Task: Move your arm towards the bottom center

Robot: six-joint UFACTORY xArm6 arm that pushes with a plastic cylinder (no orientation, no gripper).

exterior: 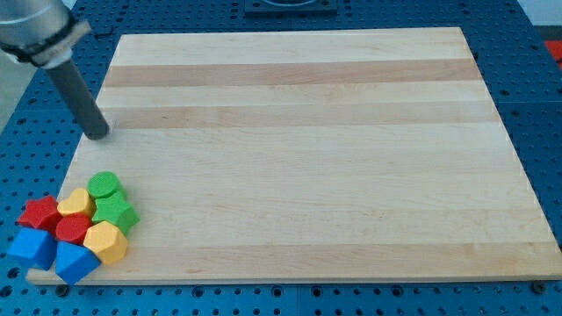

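Observation:
My tip (97, 133) rests at the left edge of the wooden board (299, 149), in the view's upper left. The rod leans up to the view's top left. A tight cluster of blocks lies at the board's bottom left corner, well below my tip: a green round block (104, 184), a green star-like block (116, 212), a yellow block (76, 204), a red star block (39, 212), a red block (72, 229), a yellow hexagonal block (106, 242), a blue block (32, 247) and a blue block (75, 262). My tip touches none of them.
The board lies on a blue perforated table (26, 149). The cluster hangs partly over the board's left edge. A dark mount (290, 5) shows at the view's top.

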